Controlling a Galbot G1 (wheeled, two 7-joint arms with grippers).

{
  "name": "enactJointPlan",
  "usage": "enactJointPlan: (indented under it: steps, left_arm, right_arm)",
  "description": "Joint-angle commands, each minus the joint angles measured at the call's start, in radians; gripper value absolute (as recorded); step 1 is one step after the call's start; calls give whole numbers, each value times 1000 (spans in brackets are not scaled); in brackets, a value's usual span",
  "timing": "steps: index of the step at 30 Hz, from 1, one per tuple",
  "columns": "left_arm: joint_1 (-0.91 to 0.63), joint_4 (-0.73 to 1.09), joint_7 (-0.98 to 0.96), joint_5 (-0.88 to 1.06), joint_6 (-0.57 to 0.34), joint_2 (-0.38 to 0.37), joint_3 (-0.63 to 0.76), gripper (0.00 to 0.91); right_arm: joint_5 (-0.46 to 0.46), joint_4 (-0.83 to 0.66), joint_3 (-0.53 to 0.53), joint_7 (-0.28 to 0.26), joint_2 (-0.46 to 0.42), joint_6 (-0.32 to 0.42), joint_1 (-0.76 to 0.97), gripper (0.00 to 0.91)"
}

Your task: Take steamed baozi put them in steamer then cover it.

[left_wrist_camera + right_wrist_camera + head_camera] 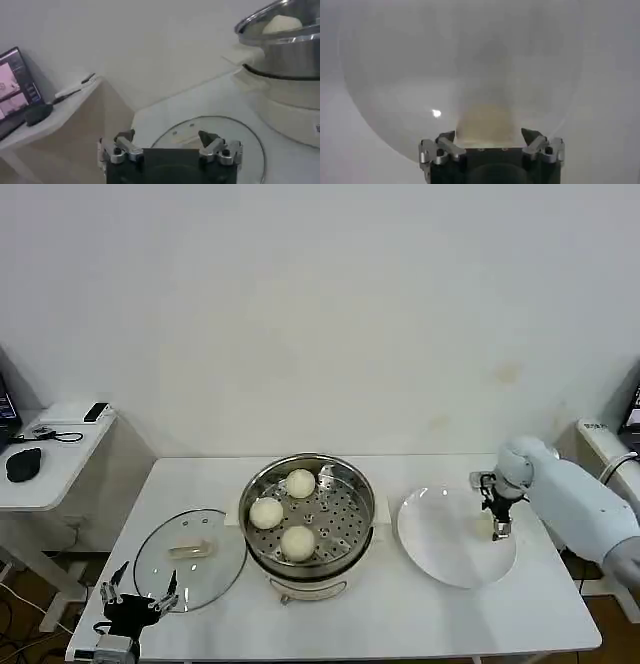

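The white counter [420,614] stands against a plain pale wall, with a higher side table [55,449] off its left end carrying a few dark gadgets. At the counter's middle sits the steamer [310,514], its shiny perforated basket on a white pot base, with three steamed baozi [298,541] inside, spaced apart. To its right lies a flat white plate [455,536], with one bun on it. To its left the cover [190,559] lies flat on the counter, pale handle up, so the steamer is not yet closed.

By my reading the loading is mostly done (a fourth bun remains), and the covering is still to do.

The left pincer [170,142] hovers at the cover's near edge, fingers spread wide and empty. The right pincer [490,136] hangs over the plate, fingers likewise wide apart, holding nothing.
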Motion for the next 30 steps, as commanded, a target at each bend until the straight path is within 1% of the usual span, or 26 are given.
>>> enactJointPlan:
  steps: [1,3,4,5,6,7,8,18,22,26,27,29,30]
  left_arm:
    - [-3,7,1,0,1,1,1,907]
    - [-4,11,1,0,0,0,2,907]
    - [-4,13,0,0,0,0,2,907]
    - [-5,15,0,1,0,-1,3,907]
    - [-5,16,0,1,0,-1,3,907]
    - [-5,16,0,1,0,0,4,907]
    - [-6,16,1,1,0,0,4,907]
    - [-9,19,1,1,0,-1,5,907]
    - [-12,20,0,0,0,3,5,907]
    - [-17,19,-3,9,-2,3,7,907]
    - [-19,21,-7,28,-3,1,8,907]
    - [-21,26,-9,47,-3,-2,11,907]
    - [-20,27,-11,46,-3,-1,13,907]
  right_arm:
    - [-16,-19,5,6,9,6,-6,907]
    - [-16,-20,3,11,9,3,-6,907]
    - [-16,-22,4,13,9,3,-6,806]
    - [-13,-22,5,15,9,3,-7,766]
    - [-12,-22,5,17,9,3,-8,766]
    - [-11,-21,6,17,9,2,-8,574]
    - [-11,-21,6,18,9,2,-9,524]
    - [3,-10,1,23,6,0,-4,504]
    - [47,38,-3,27,-15,-23,3,504]
    - [97,113,-45,27,-50,-48,46,504]
    - [140,171,-66,28,-66,-61,83,504]
    - [174,237,-82,28,-84,-87,117,504]
    - [210,297,-99,28,-93,-99,164,504]
